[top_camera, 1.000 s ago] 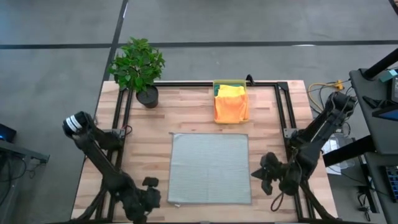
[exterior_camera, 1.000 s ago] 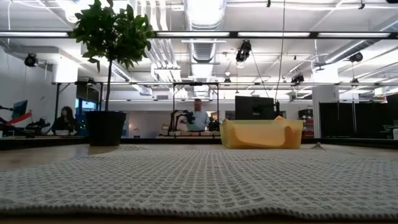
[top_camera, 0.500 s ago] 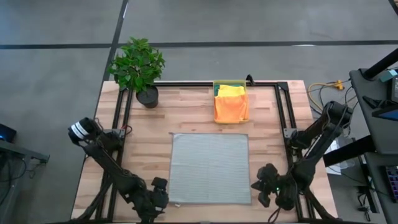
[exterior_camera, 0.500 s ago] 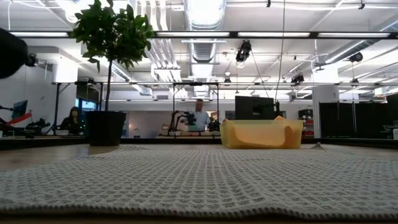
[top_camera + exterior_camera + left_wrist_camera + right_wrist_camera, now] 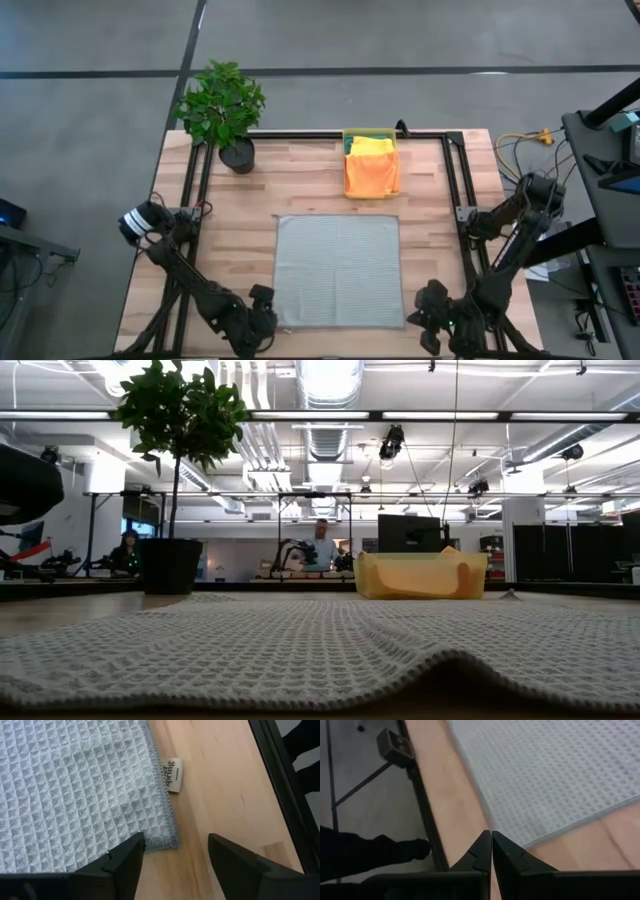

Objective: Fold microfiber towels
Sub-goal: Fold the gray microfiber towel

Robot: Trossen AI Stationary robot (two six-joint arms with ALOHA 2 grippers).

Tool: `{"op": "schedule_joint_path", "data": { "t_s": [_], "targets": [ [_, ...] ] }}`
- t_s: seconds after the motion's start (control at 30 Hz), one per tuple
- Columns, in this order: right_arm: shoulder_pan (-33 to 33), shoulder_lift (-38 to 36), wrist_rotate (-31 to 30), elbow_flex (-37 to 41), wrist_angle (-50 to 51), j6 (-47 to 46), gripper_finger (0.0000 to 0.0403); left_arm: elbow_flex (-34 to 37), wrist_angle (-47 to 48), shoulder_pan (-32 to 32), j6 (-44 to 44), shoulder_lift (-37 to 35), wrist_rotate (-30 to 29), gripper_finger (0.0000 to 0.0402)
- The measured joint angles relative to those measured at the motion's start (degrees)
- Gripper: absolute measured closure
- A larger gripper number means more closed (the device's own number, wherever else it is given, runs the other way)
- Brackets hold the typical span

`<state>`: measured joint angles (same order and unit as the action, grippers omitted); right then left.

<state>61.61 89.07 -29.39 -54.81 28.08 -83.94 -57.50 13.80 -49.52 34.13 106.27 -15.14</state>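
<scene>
Nearing the grey towel (image 5: pixel 338 270), left gripper (image 5: pixel 175 851) now spread; right gripper (image 5: pixel 491 840) stays together.

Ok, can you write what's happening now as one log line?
grey towel: flat | left end effector: open at corner | right end effector: shut beside opposite corner

— What is showing on the pale, blond-grained wooden table (image 5: pixel 240 215)?

— A light grey waffle-weave microfiber towel (image 5: pixel 338 270) is lying there, its surface gridded in small raised squares, with a white tag (image 5: pixel 173 774) printed in dark lettering at its edge.

— And the brighter colours?

— A yellow plastic bin (image 5: pixel 371 135) is holding a yellow folded cloth (image 5: pixel 372 147) over an orange folded cloth (image 5: pixel 370 175), with a sliver of teal cloth (image 5: pixel 349 146) peeking beside them. A leafy green plant in a black pot (image 5: pixel 222 108) is standing apart — and the black metal frame (image 5: pixel 330 133) is bordering the wood.
</scene>
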Motion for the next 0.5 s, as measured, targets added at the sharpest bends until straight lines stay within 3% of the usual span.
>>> {"op": "schedule_joint_path", "data": {
  "t_s": [0.2, 0.5],
  "targets": [
    [1.4, 1.9, 0.0, -1.7, 0.3, -0.1, 0.0394, -0.1, 2.0, 2.0, 7.5, 2.6, -0.3, 0.0243],
    [1.9, 2.9, -0.1, -2.4, -0.1, 2.8, 0.0394, -0.6, 3.3, 3.5, 13.4, 4.4, 2.1, 0.0386]
  ]
}}
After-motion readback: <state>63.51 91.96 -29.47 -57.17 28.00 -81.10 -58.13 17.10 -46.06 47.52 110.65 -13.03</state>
